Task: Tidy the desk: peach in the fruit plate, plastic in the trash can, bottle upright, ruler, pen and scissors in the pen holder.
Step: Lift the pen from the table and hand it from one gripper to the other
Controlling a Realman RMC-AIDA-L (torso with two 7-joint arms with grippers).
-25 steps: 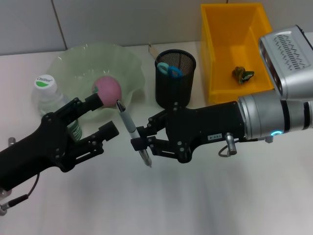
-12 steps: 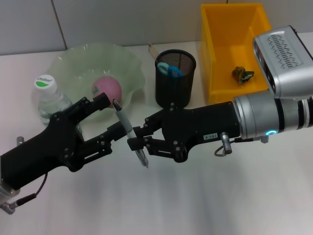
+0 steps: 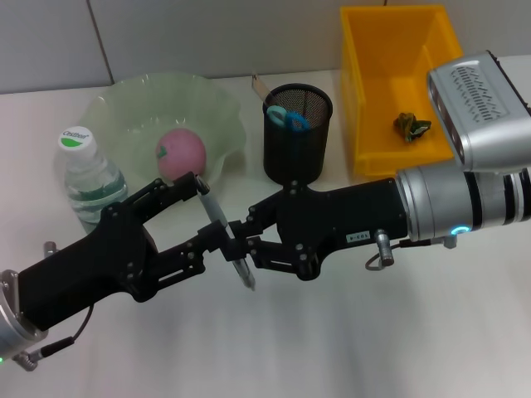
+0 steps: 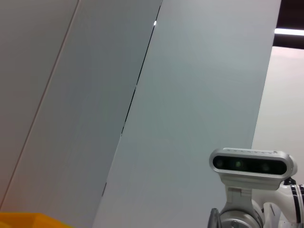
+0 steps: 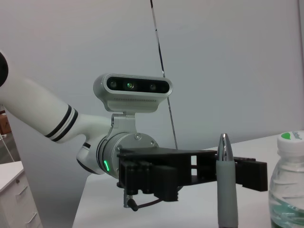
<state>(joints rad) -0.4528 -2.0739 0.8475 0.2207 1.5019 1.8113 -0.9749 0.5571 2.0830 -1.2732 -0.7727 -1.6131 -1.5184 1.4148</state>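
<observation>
Over the desk's middle, the right gripper (image 3: 235, 251) pinches the pen (image 3: 222, 229); the left gripper (image 3: 199, 214) spreads wide around it. The right wrist view shows the pen (image 5: 226, 185) standing upright beside the bottle (image 5: 288, 190).

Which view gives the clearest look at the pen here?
The head view: the whole pen shows, tilted above the desk, gripped low by the right tool, with the left tool open around its upper part. The right wrist view shows only its upper half. The left wrist view misses it.
</observation>
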